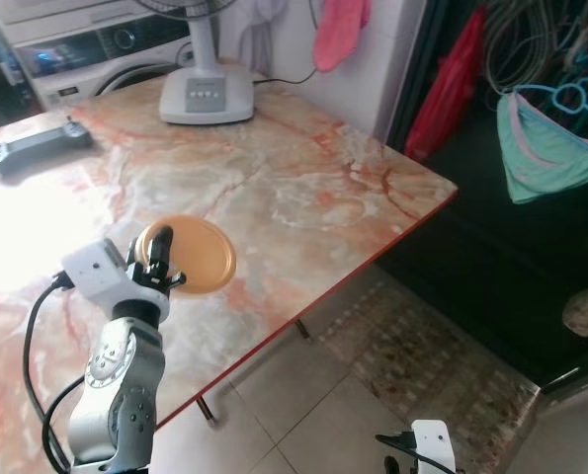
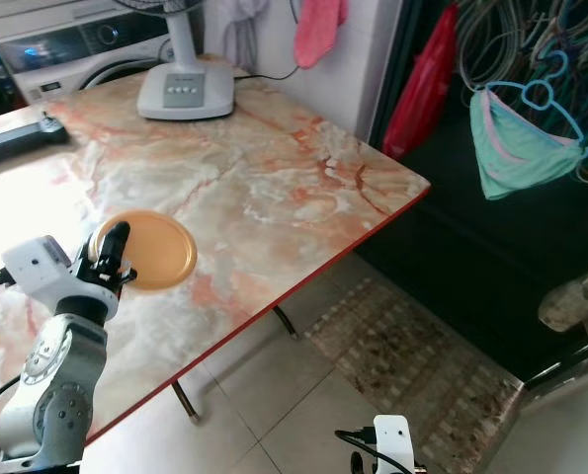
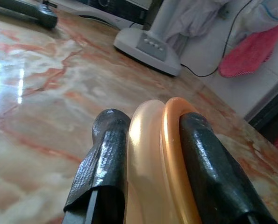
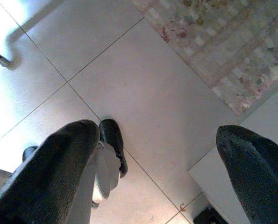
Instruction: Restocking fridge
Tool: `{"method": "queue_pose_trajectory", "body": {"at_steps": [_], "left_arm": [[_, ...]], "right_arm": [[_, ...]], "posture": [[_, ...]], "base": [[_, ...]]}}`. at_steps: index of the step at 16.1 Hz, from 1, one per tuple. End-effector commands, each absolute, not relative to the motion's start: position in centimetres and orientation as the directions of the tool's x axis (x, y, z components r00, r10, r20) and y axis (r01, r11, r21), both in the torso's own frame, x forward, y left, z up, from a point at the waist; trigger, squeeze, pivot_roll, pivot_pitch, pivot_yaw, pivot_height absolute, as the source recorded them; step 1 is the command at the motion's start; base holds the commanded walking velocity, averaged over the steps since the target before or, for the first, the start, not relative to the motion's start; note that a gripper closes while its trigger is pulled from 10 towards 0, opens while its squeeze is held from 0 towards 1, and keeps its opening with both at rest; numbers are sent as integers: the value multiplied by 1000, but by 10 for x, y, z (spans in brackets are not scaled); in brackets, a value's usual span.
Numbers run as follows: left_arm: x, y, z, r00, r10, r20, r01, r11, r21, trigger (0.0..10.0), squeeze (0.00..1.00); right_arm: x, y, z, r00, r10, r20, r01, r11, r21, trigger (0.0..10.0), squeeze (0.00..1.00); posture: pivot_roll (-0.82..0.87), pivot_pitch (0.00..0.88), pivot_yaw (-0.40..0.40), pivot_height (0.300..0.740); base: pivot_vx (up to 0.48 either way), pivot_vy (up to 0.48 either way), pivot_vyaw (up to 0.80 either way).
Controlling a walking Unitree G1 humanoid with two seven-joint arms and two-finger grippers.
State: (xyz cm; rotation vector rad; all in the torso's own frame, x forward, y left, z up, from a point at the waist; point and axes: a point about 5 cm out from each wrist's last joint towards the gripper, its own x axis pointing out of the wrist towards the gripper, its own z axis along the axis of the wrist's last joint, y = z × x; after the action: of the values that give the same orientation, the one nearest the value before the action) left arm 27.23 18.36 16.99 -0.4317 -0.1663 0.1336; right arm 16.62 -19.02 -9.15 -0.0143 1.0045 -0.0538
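Left pincer (image 1: pixel 158 259) clamped on the orange plate (image 1: pixel 201 253) rim, near the marble tabletop (image 1: pixel 303 188) front edge (fan base (image 1: pixel 207 96) well beyond); right pincer (image 4: pixel 157 154) spread apart above the floor tiles (image 4: pixel 143 88).

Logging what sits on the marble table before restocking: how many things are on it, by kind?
White fan base: 1
Dark handheld controller: 1
Total: 2

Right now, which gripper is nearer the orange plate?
Left. The left gripper has its jaws clamped on the orange plate rim; the right gripper hangs open over the floor, off the table.
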Motion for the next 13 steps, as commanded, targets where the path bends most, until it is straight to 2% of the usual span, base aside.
{"method": "queue_pose_trajectory", "body": {"at_steps": [1,7,9,13], "left_arm": [[273,181,171,978,155,143,-81,901,-426,10000,0],[276,177,171,981,134,140,-63,904,-424,10000,0],[276,176,172,981,131,145,-60,908,-415,10000,0],[274,186,171,977,156,148,-82,905,-418,10000,0]], "right_arm": [[162,-190,-93,524,-51,-850,39,999,-36,10000,0],[161,-190,-94,519,-47,-853,37,999,-32,10000,0],[161,-190,-94,520,-47,-853,38,999,-32,10000,0],[158,-185,-96,515,-49,-856,51,998,-26,10000,0]], "posture": [[30,54,27,740],[26,39,32,740],[24,49,34,740],[44,67,26,740]], "base": [[0,0,-788],[0,0,-788],[0,-302,-788],[0,0,-788]]}}
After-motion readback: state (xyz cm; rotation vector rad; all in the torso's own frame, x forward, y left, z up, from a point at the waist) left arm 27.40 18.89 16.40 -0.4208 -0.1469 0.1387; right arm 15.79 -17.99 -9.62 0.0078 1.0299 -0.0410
